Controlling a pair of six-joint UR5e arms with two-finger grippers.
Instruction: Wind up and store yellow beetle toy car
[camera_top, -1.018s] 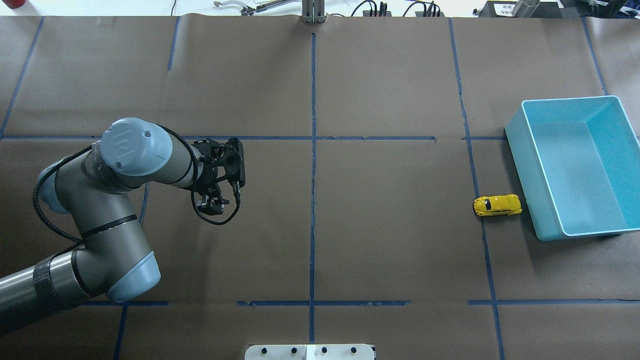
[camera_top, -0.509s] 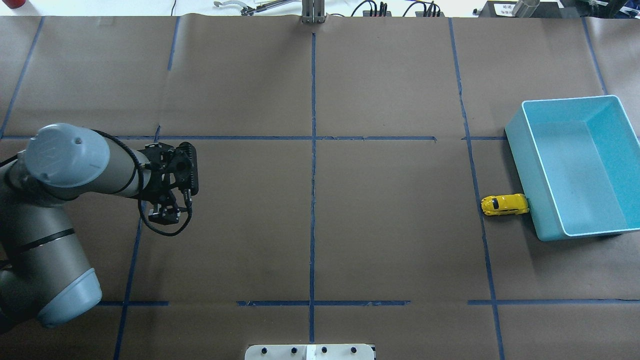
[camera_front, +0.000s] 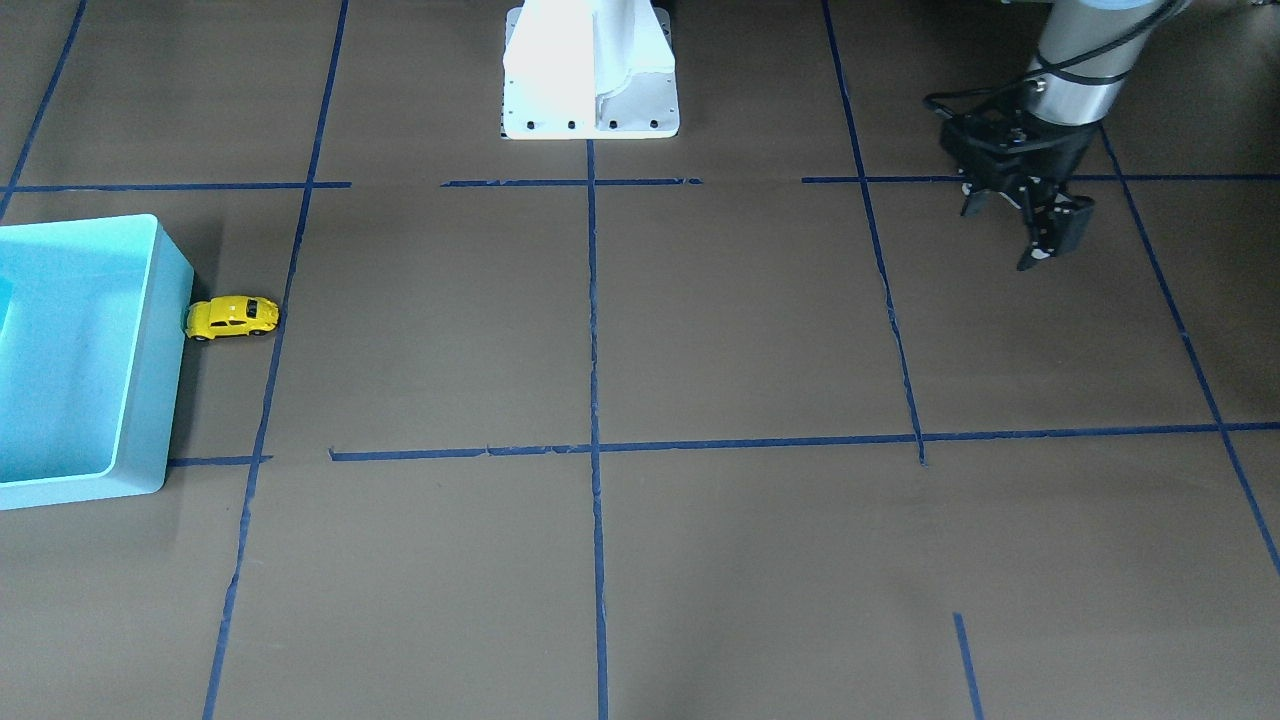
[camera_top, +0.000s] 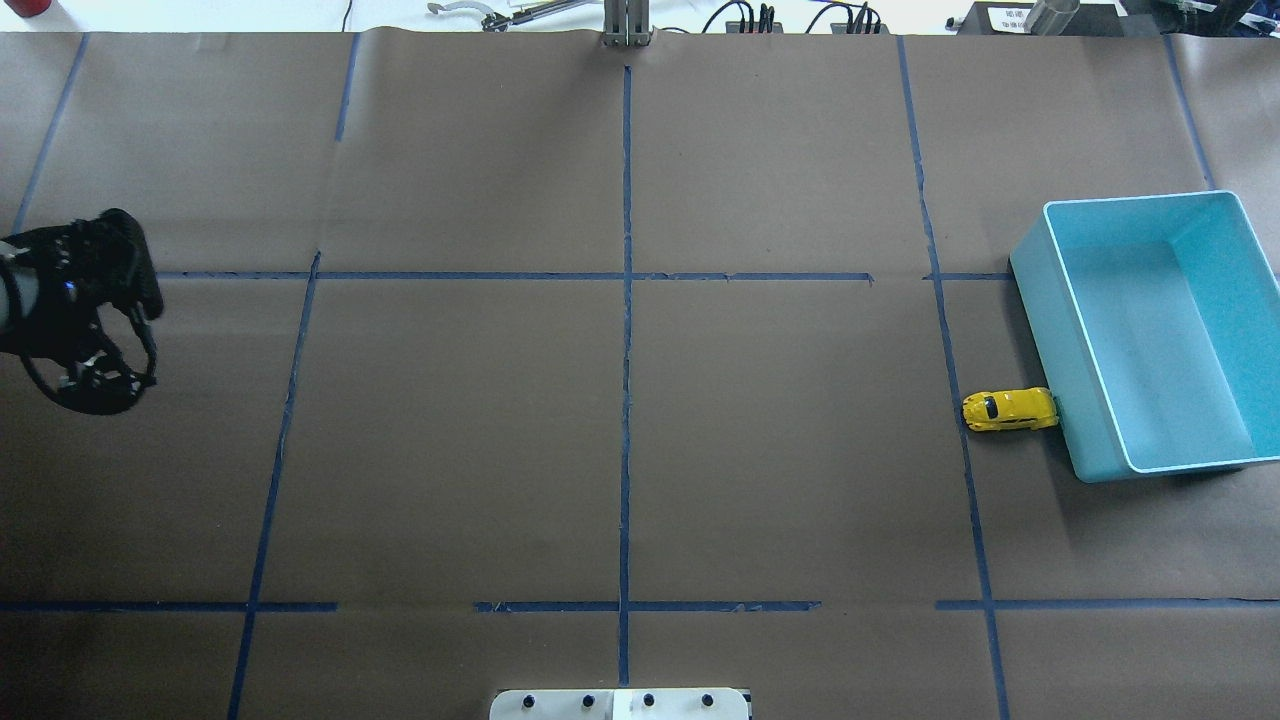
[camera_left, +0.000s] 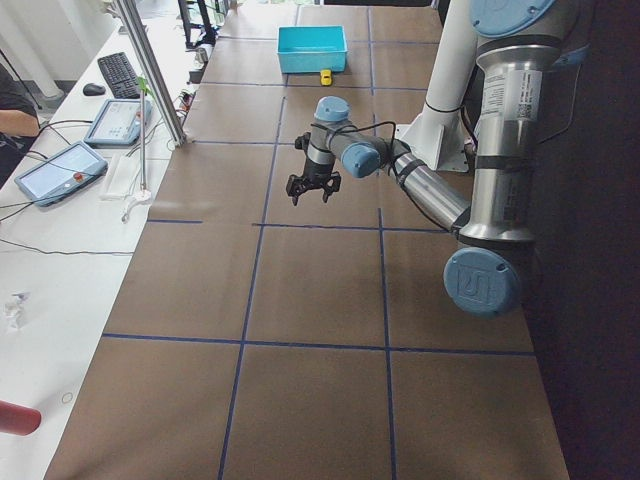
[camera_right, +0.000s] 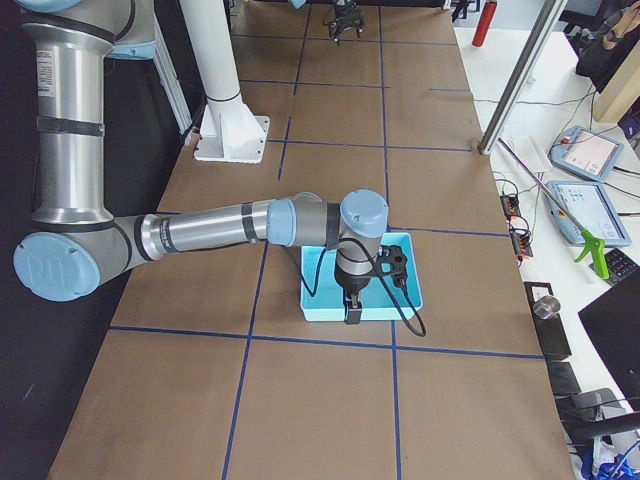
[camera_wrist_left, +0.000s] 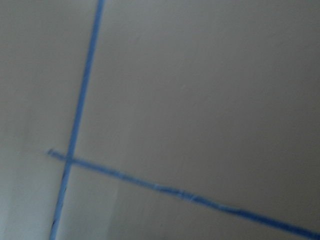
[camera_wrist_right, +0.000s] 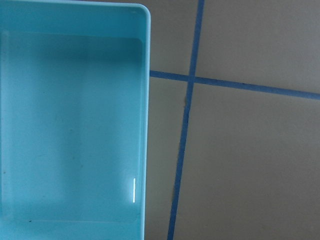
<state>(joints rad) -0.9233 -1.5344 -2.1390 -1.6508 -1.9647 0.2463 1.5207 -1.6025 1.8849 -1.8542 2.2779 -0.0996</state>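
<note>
Hovering left pincer (camera_front: 1005, 228): hung above the bare worktop (camera_top: 780, 450), well apart from the toy, fingers spread and holding nothing.
Yellow beetle toy car (camera_top: 1010, 410): stood outside the turquoise bin (camera_top: 1070, 370), 1 end touching its wall.
Right pincer (camera_right: 351, 316): hung over the bin; I could not tell its opening.
Storing step: seemingly called for pinching the 2 free flanks, descending straight to prevent rolling, then lifting over the rim.

We looked down on a table (camera_top: 780, 480) wrapped in brown paper, blue tape lines (camera_top: 625, 400) gridding it. Off one side, we spotted a white bench (camera_left: 50, 300) carrying two tablets (camera_left: 55, 170) and a keyboard (camera_left: 118, 72), all evenly lit.
</note>
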